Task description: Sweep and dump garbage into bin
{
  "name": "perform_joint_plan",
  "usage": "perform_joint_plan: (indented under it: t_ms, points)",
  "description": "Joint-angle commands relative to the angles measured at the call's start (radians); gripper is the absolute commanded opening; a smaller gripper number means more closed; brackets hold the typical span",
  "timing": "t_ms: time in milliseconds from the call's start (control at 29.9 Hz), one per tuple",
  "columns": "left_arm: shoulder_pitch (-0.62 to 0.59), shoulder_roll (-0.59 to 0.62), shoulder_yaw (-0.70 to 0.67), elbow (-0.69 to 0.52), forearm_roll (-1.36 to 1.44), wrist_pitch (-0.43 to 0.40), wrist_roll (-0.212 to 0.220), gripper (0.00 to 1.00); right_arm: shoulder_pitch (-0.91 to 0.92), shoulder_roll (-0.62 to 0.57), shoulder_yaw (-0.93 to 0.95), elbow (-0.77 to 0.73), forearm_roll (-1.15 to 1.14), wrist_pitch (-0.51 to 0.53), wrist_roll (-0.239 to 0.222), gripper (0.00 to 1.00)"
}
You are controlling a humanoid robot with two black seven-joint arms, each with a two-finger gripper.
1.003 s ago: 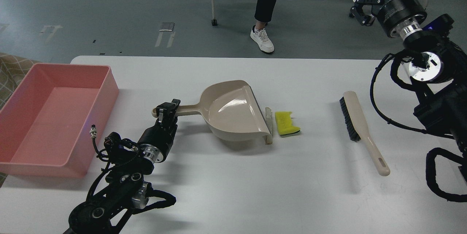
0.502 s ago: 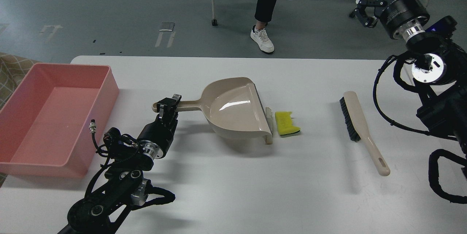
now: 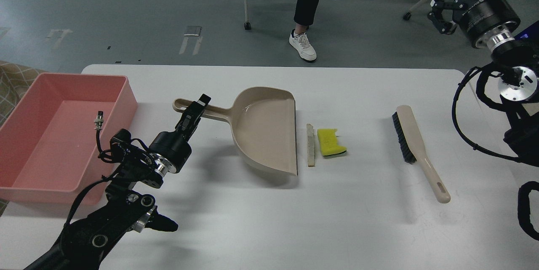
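Pinching the beige dustpan [image 3: 263, 129] handle, my left gripper [image 3: 194, 112] has swung its mouth off the grey-beige stick [image 3: 310, 151] and yellow sponge [image 3: 330, 142], now unswept at its 3 o'clock; the right gripper [image 3: 459, 2], fingers spread, hovers off-table, pink bin [image 3: 126, 101] at 9 o'clock.

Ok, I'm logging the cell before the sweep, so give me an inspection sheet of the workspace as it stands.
Surface: white table, no spills seen.
Job's things: yellow sponge and stick lie side by side, just right of the dustpan mouth, not in it; pink bin at the table's left edge, nothing seen inside; brush lies untouched to the right.
Clutter: nothing seen.
Grippers: left gripper at the dustpan handle, fingers too dark to tell; right gripper raised beyond the table, open, holding nothing.
Cables: black looms loop along both arms, off the table.
Surroundings: seated person's legs and chair beyond the far edge.
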Motion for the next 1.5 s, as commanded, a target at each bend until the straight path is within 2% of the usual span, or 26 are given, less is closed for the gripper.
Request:
perform_joint_plan:
  t_ms: [0,234,301,368,736,903,1170,1271,1471]
  points:
    - [0.003,-0.010,0.001,0.001,0.011,0.003,-0.002,0.15,-0.025,-0.099,-0.084,0.055,-0.003,0.001,0.000,1.00]
    - [0.009,-0.011,-0.001,0.012,0.013,0.004,-0.002,0.14,-0.009,-0.263,-0.271,0.155,-0.071,0.000,0.003,1.00]
    - [0.009,-0.013,0.001,0.012,0.013,0.004,-0.002,0.14,-0.013,-0.297,-0.284,0.199,-0.108,0.000,0.003,1.00]
    - [0.011,-0.020,0.001,0.012,0.013,0.004,-0.003,0.14,-0.022,-0.379,-0.292,0.265,-0.192,0.000,0.003,1.00]
    - [0.035,-0.057,-0.007,0.015,0.016,0.004,-0.017,0.11,-0.037,-0.464,-0.305,0.392,-0.580,0.011,0.009,1.00]
    - [0.035,-0.057,-0.014,0.015,0.015,0.000,-0.025,0.14,-0.028,-0.505,-0.430,0.516,-0.755,0.018,0.009,1.00]
    - [0.039,-0.059,-0.017,0.029,0.010,-0.002,-0.026,0.14,-0.063,-0.636,-0.499,0.682,-0.772,0.018,0.005,0.99]
    - [0.037,-0.068,-0.016,0.041,0.007,0.000,-0.026,0.11,-0.098,-0.734,-0.540,0.754,-0.775,0.018,0.006,0.99]
    - [0.037,-0.074,-0.016,0.052,0.004,0.000,-0.026,0.08,-0.118,-0.769,-0.552,0.755,-0.775,0.020,0.026,1.00]
